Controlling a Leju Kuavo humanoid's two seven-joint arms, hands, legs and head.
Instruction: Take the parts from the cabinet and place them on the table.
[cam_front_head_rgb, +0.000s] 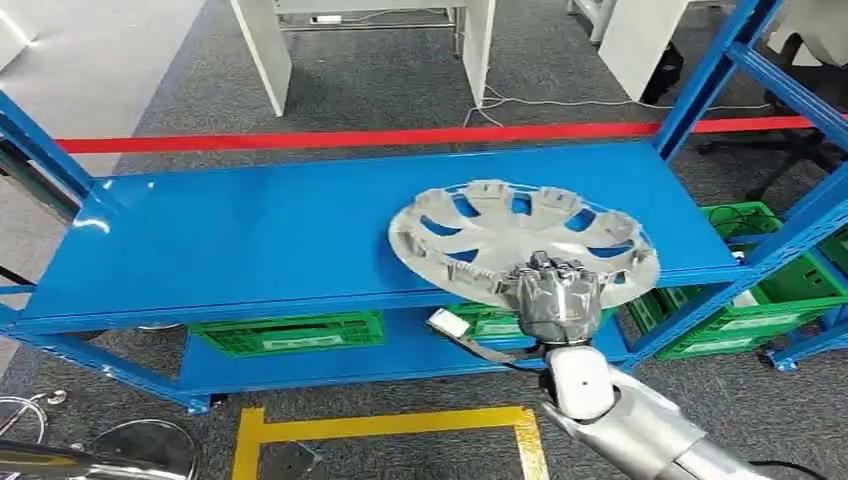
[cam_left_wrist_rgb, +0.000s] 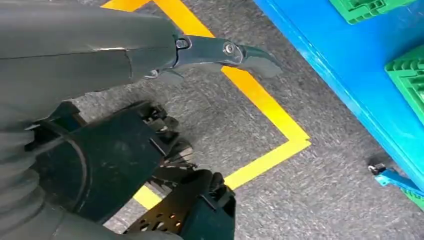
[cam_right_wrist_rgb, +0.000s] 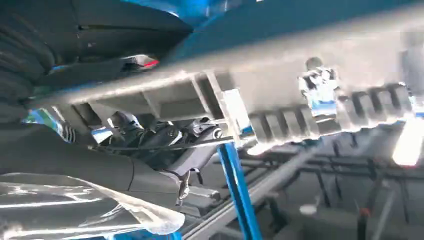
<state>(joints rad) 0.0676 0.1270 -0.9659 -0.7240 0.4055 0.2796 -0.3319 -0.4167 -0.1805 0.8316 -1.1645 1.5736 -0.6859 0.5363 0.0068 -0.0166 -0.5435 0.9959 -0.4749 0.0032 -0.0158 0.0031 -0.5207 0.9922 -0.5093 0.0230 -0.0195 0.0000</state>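
Gripping the near rim of the silver wheel cover (cam_front_head_rgb: 523, 243), the right hand (cam_front_head_rgb: 556, 293) is reaching over the blue shelf (cam_front_head_rgb: 250, 235); the cover is lying at the shelf's front edge.

Left wrist view: left hand (cam_left_wrist_rgb: 150, 165) is hanging over floor, holding nothing, fingers loosely curled.

Right wrist view: fingers (cam_right_wrist_rgb: 165, 137) are curling under the rim. Best lifting level, clearing the upright.

The left hand (cam_left_wrist_rgb: 150, 65) is hanging empty over grey carpet (cam_left_wrist_rgb: 330, 190), above yellow floor tape (cam_left_wrist_rgb: 270, 112), near a blue shelf (cam_left_wrist_rgb: 350, 85) carrying green crates (cam_left_wrist_rgb: 407, 75).
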